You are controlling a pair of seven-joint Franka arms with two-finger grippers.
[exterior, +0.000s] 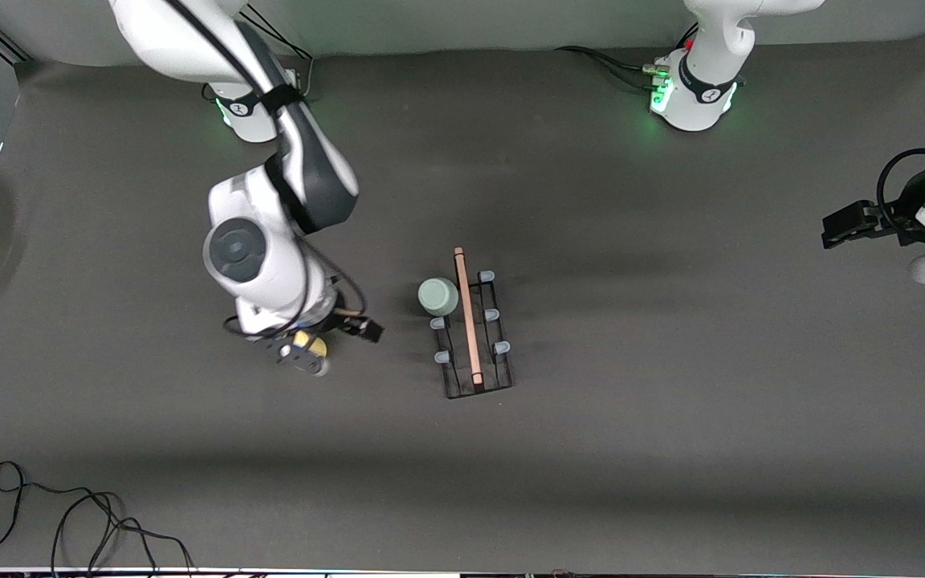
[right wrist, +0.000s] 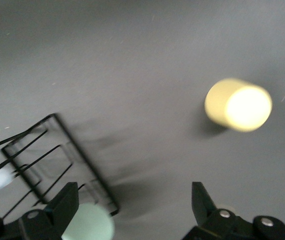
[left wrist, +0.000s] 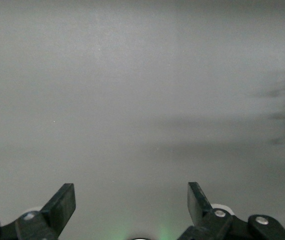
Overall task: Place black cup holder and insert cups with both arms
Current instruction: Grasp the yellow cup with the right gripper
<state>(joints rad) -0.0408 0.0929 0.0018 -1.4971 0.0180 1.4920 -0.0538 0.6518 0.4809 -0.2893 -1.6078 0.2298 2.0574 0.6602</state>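
Rack [exterior: 474, 341]: stands on the dark table [exterior: 671, 401] near its middle, wooden handle [exterior: 468, 315] along the top, running roughly 12 to 6 o'clock in the front view. Blue-capped prongs [exterior: 501, 348] line both sides.
Green cup [exterior: 438, 296]: upside down on a prong at the rack's end farther from the front camera, on the side toward the right arm's end of the table. It also shows in the right wrist view [right wrist: 88, 222], low beside the rack's wire base [right wrist: 47, 160].
Yellow cup [exterior: 311, 343]: on the table at about 9 o'clock from the rack, well apart from it, mostly hidden under the right gripper in the front view. In the right wrist view [right wrist: 238, 104] it stands bottom up on the bare table.
Right gripper [exterior: 306, 353]: over the yellow cup — fingers [right wrist: 202, 205] spread wide with nothing between them.
Left gripper [exterior: 836, 229]: waits at the left arm's end of the table, at about 3 o'clock from the rack — fingers [left wrist: 197, 200] wide apart, holding nothing, only bare table below.
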